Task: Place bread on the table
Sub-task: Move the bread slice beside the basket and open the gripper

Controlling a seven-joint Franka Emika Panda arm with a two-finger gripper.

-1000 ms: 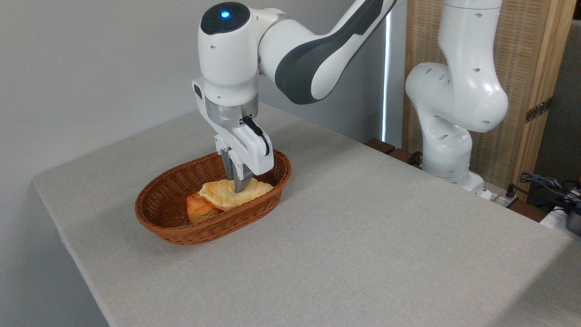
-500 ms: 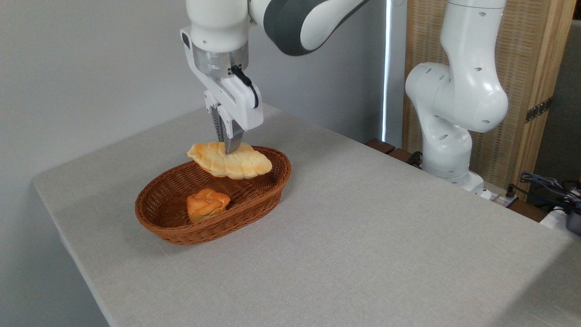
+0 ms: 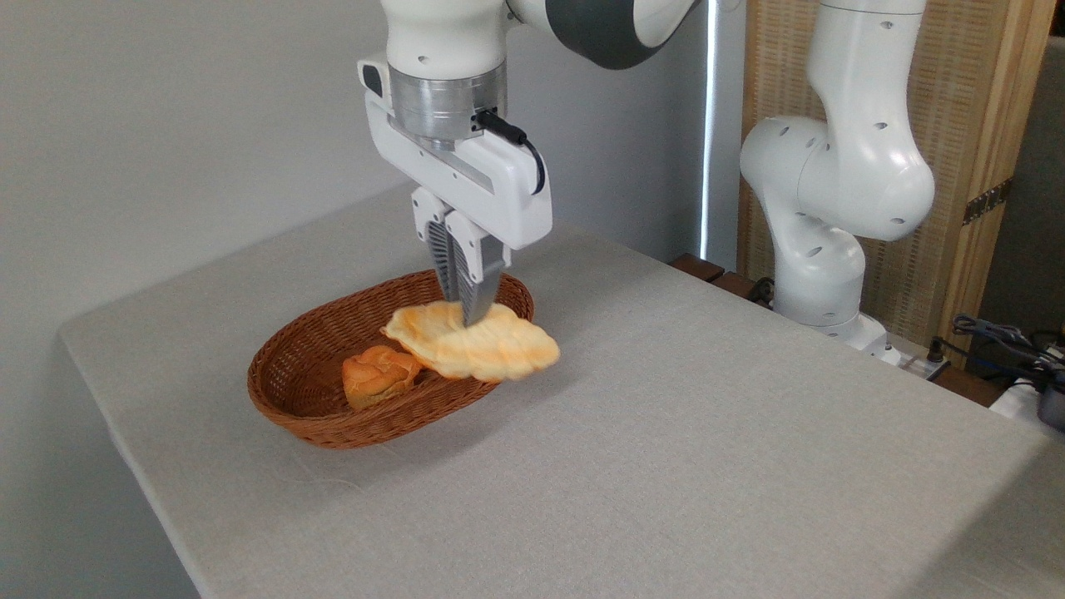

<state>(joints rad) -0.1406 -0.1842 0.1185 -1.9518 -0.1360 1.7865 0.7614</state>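
Golden bread [image 3: 474, 345] hangs pinched in the pincer [image 3: 466, 316] over the basket [image 3: 316, 408].

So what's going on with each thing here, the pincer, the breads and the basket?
pincer: shut on the bread, above the basket's right rim
bread: lifted, held in the air
small bun: lying in the basket
basket: upright on the table
table: no bread on it yet

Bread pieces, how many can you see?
2. The long flat bread hangs in the gripper, over the near right rim of the basket. The small round bun sits inside the basket. None seems hidden.
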